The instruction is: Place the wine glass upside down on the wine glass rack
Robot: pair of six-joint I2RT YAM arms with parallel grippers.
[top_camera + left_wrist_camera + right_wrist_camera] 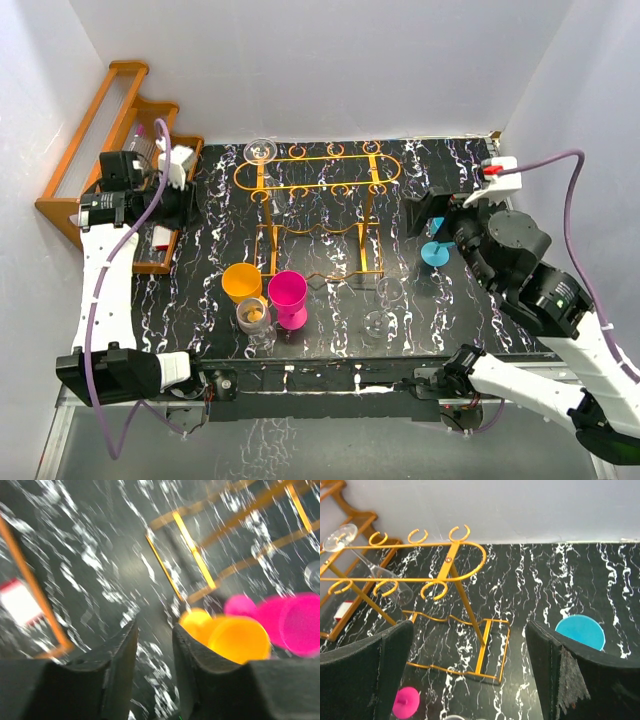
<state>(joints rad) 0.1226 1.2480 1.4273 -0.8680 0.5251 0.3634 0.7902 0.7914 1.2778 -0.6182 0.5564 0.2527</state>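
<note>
The wine glass (pixel 262 152) hangs at the upper-left corner of the wine glass rack (pixel 465 605) in the overhead view, foot uppermost at the frame's edge and bowl below. In the right wrist view it sits upper left. Its long axis leans there, with the foot upper left and the bowl lower right.

My left gripper (pixel 155 630), at the left of the overhead frame, is much the nearer. Its fingers stand a narrow gap apart, pinching nothing. My right gripper (pixel 469 630) is spread wide and empty, across the rack at the right.

I judge the glass hung, and my left gripper is already clear of the bowl.
</note>
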